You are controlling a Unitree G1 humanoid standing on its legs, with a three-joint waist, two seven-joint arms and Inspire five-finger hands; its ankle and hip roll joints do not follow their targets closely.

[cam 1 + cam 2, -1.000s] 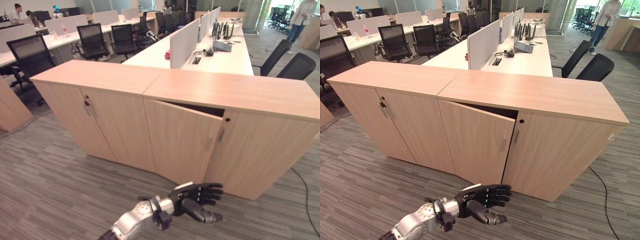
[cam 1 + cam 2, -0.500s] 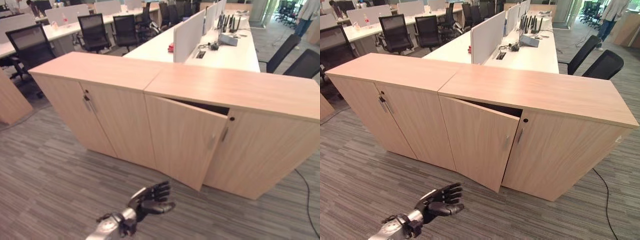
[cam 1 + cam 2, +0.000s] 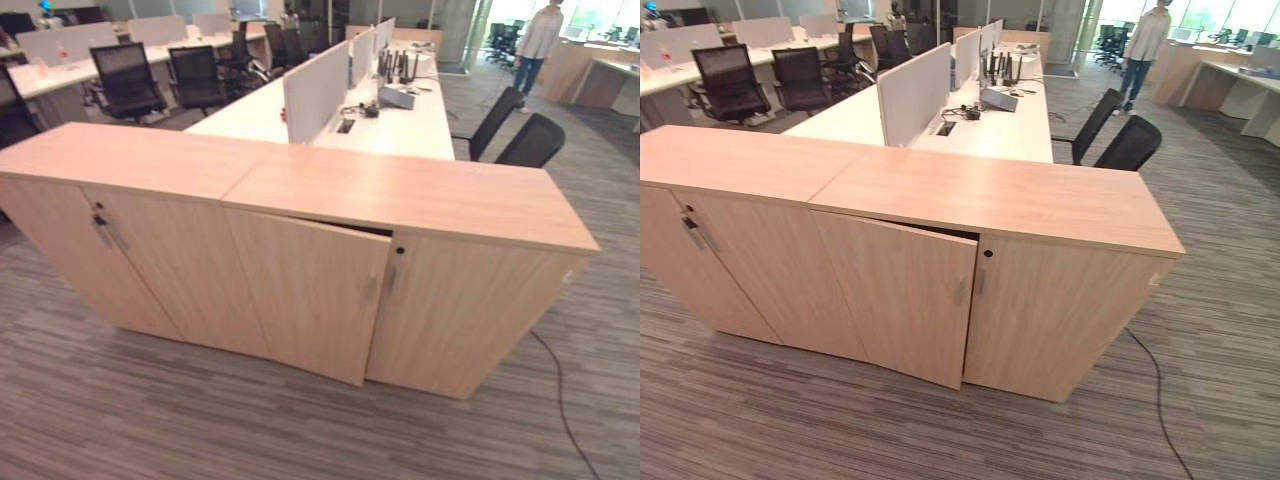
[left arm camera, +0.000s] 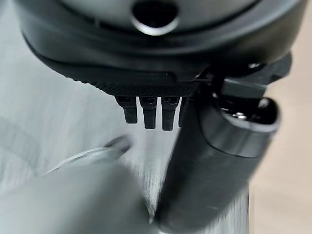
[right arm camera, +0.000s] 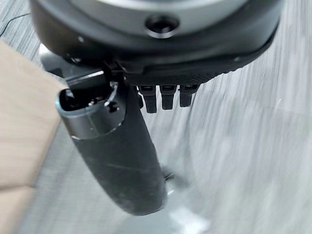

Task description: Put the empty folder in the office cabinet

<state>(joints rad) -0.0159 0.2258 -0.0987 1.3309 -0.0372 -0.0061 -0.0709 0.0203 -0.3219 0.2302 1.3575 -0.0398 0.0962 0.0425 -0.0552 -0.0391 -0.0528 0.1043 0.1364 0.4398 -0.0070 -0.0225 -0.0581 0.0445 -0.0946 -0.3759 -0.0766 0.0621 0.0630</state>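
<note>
The office cabinet (image 3: 420, 195) is a low, light wood unit standing on grey carpet. Its left door (image 3: 310, 295) stands ajar, swung out a little at the handle side, with a dark gap above it. The right door (image 3: 460, 320) is closed. No folder is in sight. In the left wrist view my left hand (image 4: 219, 161) hangs over the carpet, fingers straight and holding nothing. My right hand (image 5: 117, 156) in the right wrist view hangs the same way, open and bare, beside a piece of light wood.
A second matching cabinet (image 3: 140, 260) with closed doors joins on the left. Behind them are white desks with a partition screen (image 3: 315, 90), black office chairs (image 3: 520, 140) and a standing person (image 3: 540, 35) far back right. Carpet (image 3: 1090, 430) stretches in front.
My left hand, raised towards the ajar door a second ago, has dropped out of the eye views. The camera has shifted, so the cabinets sit further left. The door stays ajar.
</note>
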